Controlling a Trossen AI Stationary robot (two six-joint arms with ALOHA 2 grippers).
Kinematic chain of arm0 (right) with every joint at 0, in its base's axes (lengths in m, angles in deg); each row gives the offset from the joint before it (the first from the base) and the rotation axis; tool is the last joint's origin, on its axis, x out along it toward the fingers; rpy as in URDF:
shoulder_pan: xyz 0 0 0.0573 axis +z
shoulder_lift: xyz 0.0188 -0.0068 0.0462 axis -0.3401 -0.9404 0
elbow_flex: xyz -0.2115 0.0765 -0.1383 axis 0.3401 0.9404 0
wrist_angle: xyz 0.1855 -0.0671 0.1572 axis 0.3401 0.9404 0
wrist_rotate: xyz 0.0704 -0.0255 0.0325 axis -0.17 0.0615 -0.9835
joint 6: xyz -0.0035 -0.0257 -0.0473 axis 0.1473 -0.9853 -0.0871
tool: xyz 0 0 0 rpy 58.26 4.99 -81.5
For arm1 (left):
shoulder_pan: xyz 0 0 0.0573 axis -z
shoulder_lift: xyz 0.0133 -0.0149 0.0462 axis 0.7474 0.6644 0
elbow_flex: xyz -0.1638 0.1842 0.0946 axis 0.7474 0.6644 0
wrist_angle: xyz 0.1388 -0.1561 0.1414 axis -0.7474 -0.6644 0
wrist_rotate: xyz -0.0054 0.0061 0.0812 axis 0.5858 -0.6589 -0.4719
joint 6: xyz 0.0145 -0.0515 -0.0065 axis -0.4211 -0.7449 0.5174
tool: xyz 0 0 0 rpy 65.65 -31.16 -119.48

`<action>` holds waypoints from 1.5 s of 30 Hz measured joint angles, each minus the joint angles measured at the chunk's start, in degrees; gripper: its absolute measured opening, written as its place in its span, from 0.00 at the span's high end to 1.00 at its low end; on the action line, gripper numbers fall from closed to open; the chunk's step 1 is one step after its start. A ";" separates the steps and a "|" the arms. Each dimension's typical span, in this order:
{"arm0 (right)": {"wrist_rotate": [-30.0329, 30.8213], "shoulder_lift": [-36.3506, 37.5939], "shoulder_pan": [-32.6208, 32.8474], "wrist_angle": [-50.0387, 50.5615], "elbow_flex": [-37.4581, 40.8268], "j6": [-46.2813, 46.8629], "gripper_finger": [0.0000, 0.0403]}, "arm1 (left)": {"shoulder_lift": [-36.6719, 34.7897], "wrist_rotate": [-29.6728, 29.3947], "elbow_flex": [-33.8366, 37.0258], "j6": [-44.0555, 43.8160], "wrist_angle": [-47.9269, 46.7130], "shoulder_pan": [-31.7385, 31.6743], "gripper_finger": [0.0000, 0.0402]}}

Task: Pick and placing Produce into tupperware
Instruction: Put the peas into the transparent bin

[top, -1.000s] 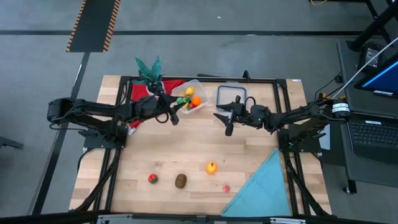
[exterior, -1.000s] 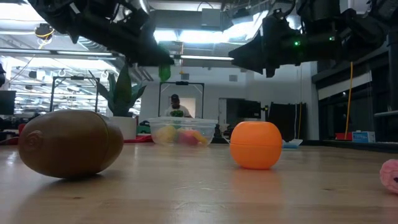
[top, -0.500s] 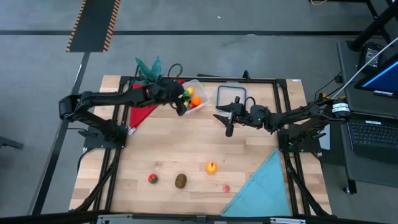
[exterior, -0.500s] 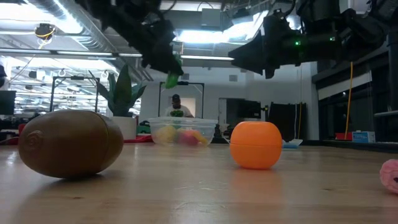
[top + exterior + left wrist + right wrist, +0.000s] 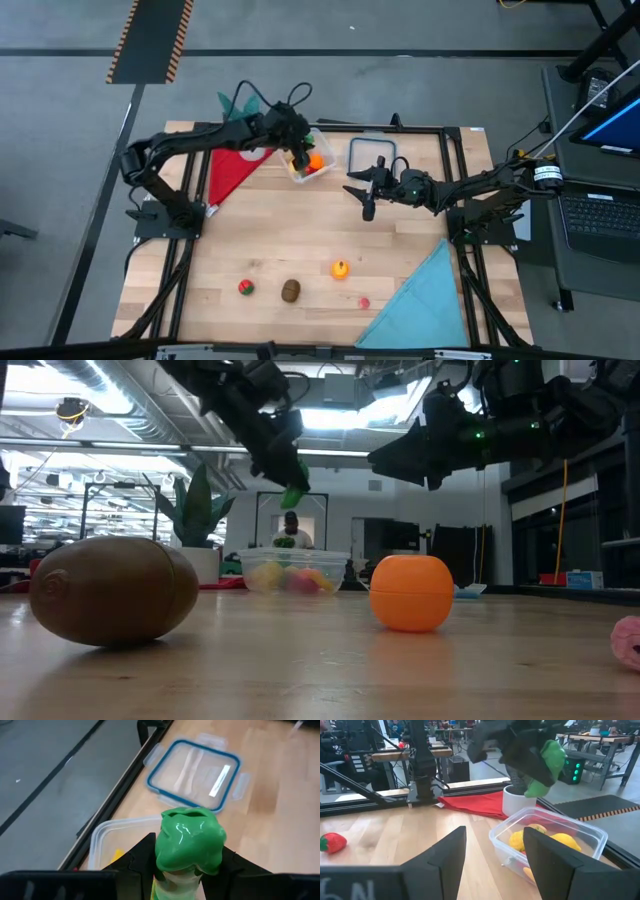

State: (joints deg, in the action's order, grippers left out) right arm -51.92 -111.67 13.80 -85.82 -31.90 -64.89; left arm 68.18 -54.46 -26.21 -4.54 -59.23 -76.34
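Left claw (image 5: pixel 297 152) swung over from beside the plant and now hangs above the tupperware (image 5: pixel 308 157), clamped on a green toy veggie (image 5: pixel 188 840). Placing step: next it just needs to let go. Right claw (image 5: pixel 364 191) waits open mid-counter.

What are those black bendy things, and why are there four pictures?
They are two robot arms, and four cameras watch them: one from above, one at table height, one on each wrist. The left gripper holds a green toy vegetable above the clear tupperware, which already has yellow and orange toys inside. The right gripper waits open near the middle of the table. Loose on the wood are a brown kiwi, an orange fruit, a red strawberry and a small pink piece. There is also a clear lid, a red cloth and a blue cloth.
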 joint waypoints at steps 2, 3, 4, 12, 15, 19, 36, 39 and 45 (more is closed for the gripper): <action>0.00 0.00 0.00 0.02 0.00 0.00 0.50 | 1.10 0.01 -1.08 0.81 -0.56 -0.48 0.72; 0.00 0.00 0.00 0.03 0.00 0.00 0.50 | 1.61 0.10 -1.41 1.24 -0.88 -0.78 0.72; 0.00 0.00 0.00 0.02 0.00 0.00 0.50 | 2.14 0.16 -1.82 1.74 -1.09 -0.99 0.72; 0.00 0.00 0.00 0.07 0.00 -0.02 0.50 | 7.29 1.87 -4.83 2.54 -3.88 -2.09 0.72; 0.00 0.00 0.00 0.11 0.00 -0.02 0.50 | 9.39 1.85 -4.86 3.30 -3.39 -2.09 0.72; 0.00 0.00 0.00 0.23 0.00 0.00 0.50 | 12.57 1.49 -4.86 3.58 -0.59 -2.07 0.72; 0.00 0.00 0.00 1.47 0.00 0.02 0.50 | 15.99 0.71 -4.86 5.22 2.25 -2.18 0.66; 0.00 0.00 0.00 2.17 0.00 0.18 0.50 | 15.99 0.61 -4.86 5.16 2.24 -2.18 0.63; 0.01 0.00 0.00 2.99 0.00 0.39 0.50 | 15.99 -1.16 -4.86 5.01 2.01 -2.16 0.59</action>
State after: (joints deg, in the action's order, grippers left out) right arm -51.90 -111.68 13.80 -82.83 -31.90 -64.50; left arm 84.17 -55.62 -31.07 0.47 -57.22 -78.49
